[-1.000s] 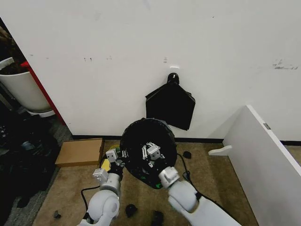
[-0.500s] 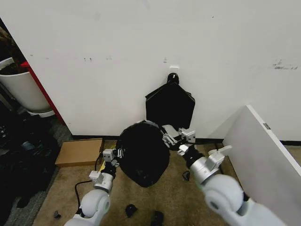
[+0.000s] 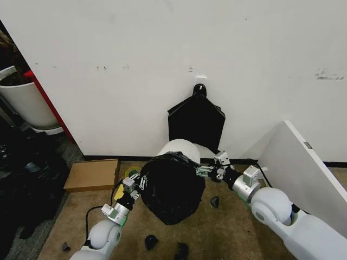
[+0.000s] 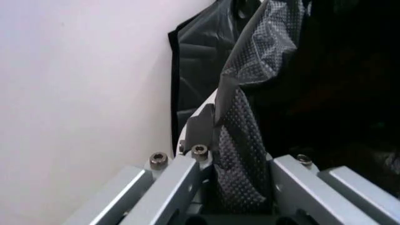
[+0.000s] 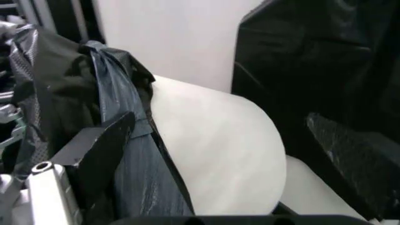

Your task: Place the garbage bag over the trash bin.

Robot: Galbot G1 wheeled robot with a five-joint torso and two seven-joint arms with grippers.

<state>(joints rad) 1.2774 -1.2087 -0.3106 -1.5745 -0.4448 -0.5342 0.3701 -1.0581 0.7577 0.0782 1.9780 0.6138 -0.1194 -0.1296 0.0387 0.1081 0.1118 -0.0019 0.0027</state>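
The cream-white trash bin (image 3: 181, 147) stands tipped on the carpet below the wall, its rounded white side showing at the top. The glossy black garbage bag (image 3: 172, 187) covers its near part. My left gripper (image 3: 138, 181) is at the bag's left edge and, in the left wrist view, my left gripper (image 4: 225, 126) is shut on a fold of the garbage bag (image 4: 240, 93). My right gripper (image 3: 210, 169) is at the bin's right side. In the right wrist view my right gripper (image 5: 218, 126) is open, its fingers straddling the trash bin (image 5: 218, 150), with the garbage bag's rim (image 5: 122, 108) draped over one finger (image 5: 100, 143).
A flat folded black bundle (image 3: 196, 122) hangs on the wall behind the bin. A cardboard box (image 3: 92, 174) lies at the left, a bigger white tub (image 3: 24, 103) at far left beside dark clutter. A white board (image 3: 303, 173) leans at the right. Small dark bits (image 3: 150, 241) dot the carpet.
My right gripper came out of the bag's mouth and swung to the bin's right side, dragging the rim along. The bin's white side now shows. The left gripper rose slightly.
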